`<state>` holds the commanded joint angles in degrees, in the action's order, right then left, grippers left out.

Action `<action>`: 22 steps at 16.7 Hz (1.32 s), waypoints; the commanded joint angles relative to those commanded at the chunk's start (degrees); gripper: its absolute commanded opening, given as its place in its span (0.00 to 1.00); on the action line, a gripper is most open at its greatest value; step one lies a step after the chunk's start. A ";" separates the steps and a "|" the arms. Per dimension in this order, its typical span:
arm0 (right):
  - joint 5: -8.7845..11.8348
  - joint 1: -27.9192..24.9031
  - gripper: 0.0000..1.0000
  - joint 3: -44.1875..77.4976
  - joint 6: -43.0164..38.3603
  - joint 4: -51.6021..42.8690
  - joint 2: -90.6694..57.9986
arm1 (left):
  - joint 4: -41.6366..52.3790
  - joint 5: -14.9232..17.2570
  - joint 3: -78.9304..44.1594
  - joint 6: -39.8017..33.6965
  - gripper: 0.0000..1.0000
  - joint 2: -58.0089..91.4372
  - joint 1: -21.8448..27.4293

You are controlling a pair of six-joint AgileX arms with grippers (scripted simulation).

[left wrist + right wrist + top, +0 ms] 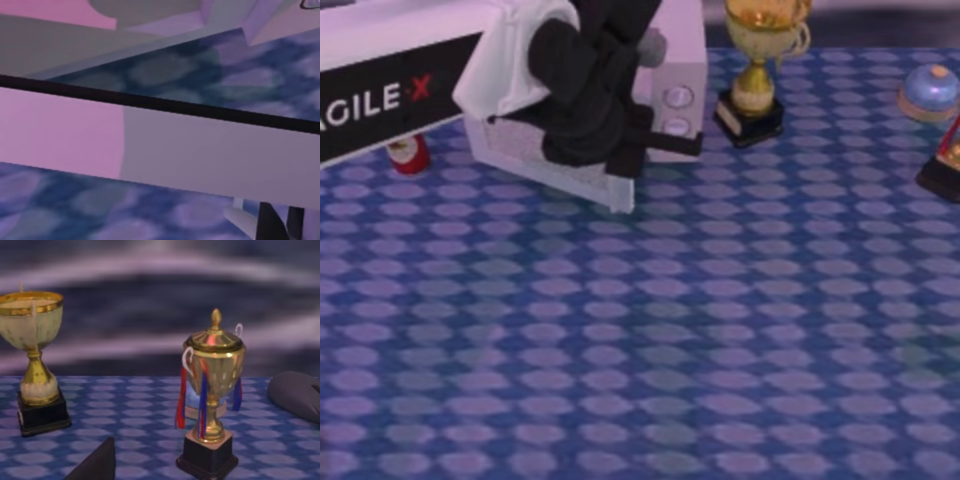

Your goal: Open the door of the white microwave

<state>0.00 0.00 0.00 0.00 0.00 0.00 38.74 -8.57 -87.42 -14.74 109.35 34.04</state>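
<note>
While you look down from the top, you see the white microwave [680, 60] at the back left of the worktop [720, 340], with its door [560, 170] swung partly out toward the front. Your left gripper [620, 150] is right at the door's free edge (you cannot tell how its jaws stand). Just beside the microwave on its right stands a gold trophy [758, 60]. Your right arm is out of the top view.
</note>
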 joint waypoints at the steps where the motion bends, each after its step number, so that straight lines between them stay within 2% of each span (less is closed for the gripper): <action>1: 0.00 0.00 1.00 0.00 0.00 0.00 0.00 | 0.00 0.00 0.00 0.00 0.00 0.00 0.00; 14: 0.00 0.00 1.00 0.00 0.00 0.00 0.00 | 0.00 0.00 0.00 0.00 0.00 0.00 0.00; 17: 0.00 0.00 1.00 0.00 0.00 0.00 0.00 | -0.40 0.67 0.61 0.50 0.00 -0.45 0.15; 22: 0.00 0.00 1.00 0.00 0.00 0.00 0.00 | -1.70 3.39 5.81 6.03 0.00 -3.74 -1.37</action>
<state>0.00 0.00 0.00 0.00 0.00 0.00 37.04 -5.19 -81.61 -8.70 105.60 32.67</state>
